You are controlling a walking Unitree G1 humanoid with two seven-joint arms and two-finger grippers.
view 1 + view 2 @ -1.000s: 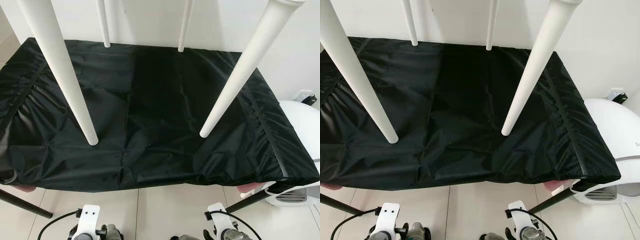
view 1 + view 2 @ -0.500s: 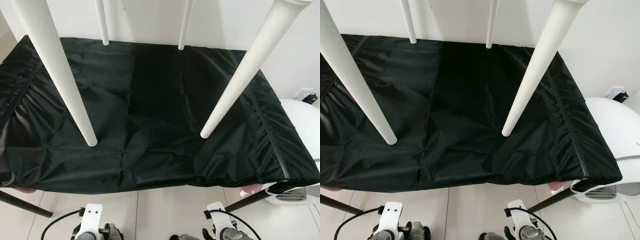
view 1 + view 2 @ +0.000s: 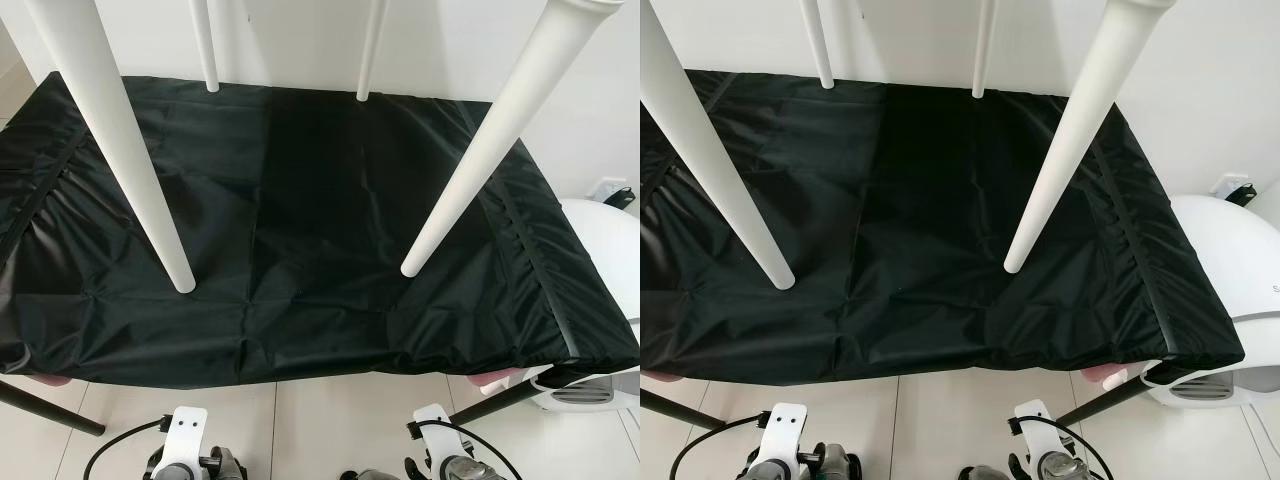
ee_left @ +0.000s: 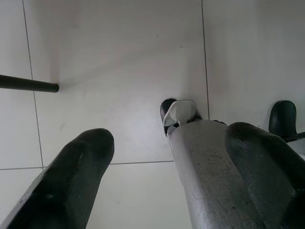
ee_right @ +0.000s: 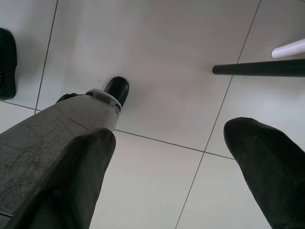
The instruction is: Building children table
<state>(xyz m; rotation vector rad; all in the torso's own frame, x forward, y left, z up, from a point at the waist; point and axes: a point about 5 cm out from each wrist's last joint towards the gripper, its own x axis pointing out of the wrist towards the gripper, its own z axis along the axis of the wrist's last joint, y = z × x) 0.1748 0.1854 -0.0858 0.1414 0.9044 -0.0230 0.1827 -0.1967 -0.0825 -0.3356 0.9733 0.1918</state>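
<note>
Both grippers (image 4: 167,176) (image 5: 176,167) idle, fingers apart; legs (image 3: 462,180) prob. on cloth (image 3: 320,250).

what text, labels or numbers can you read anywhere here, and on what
None can be read in full.
White appliance: a grey mark at the picture's right edge, cut off, unreadable.
Black cloth, white legs, tiled floor, left gripper, right gripper: no writing.
</note>
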